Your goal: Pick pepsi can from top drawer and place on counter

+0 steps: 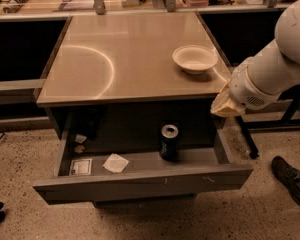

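Observation:
The pepsi can (pixel 169 142) stands upright in the open top drawer (pixel 140 183), right of its middle, with its silver top showing. The counter (pixel 125 54) is the glossy beige top above the drawer. My gripper (pixel 224 107) is at the tip of the white arm (pixel 275 69), by the counter's right front corner. It is above the drawer's right side, to the right of the can and higher than it, and apart from it. It holds nothing that I can see.
A white bowl (pixel 194 59) sits on the counter's right side. Paper scraps (pixel 115 162) and a label (pixel 81 166) lie in the drawer's left half. A person's shoe (pixel 290 180) is on the speckled floor at the right. Dark shelving flanks the counter.

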You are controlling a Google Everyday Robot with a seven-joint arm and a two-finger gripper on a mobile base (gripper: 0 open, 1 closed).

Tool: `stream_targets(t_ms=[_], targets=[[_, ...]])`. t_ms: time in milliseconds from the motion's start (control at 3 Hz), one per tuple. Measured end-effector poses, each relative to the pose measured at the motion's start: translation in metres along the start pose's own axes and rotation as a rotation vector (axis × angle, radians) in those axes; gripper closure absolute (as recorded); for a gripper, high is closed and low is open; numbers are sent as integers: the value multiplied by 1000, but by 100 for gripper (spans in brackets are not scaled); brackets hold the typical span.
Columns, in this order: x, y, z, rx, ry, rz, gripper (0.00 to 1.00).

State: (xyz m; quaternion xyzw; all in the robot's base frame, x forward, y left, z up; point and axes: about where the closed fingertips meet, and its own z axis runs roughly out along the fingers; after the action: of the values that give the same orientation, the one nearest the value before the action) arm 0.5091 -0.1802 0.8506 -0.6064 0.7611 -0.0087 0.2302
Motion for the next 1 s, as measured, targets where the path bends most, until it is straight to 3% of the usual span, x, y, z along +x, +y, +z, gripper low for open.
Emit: stream_targets(t_ms=[333,1000], targets=[[16,12,35,-37,-32,10,100],[23,20,85,-75,-177,76,58]])
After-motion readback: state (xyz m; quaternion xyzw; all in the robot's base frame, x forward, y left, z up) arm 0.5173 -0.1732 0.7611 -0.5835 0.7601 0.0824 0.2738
